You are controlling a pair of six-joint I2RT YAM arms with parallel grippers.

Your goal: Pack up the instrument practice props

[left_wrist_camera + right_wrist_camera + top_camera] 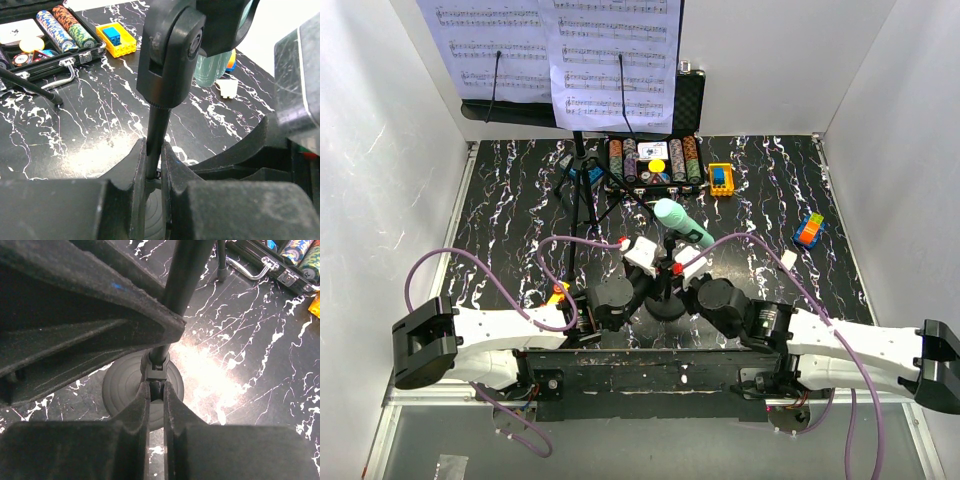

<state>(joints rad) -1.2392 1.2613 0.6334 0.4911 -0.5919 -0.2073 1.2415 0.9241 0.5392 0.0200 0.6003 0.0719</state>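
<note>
At the near middle of the table (520, 200), just ahead of both arm bases: small black mic stand (666, 300), upright on its round base (125, 385), with the mint-green microphone (682, 222) clipped on top and tilted toward the back left. Clamped high on the thin pole (159, 125) by the left gripper (154, 170), closed tight against it. Pinched by the right gripper (156, 390) too, closed on the collar (156, 365) partway up the pole. Probably bottom-heavy and stiff, yet smooth and round along the pole, so apt to twist or slide in a pinch. Better held at the collar, where the step gives purchase. Worth lifting level: 2 grips on 1 rigid rod, and a microphone likely only loosely seated in its clip.
</note>
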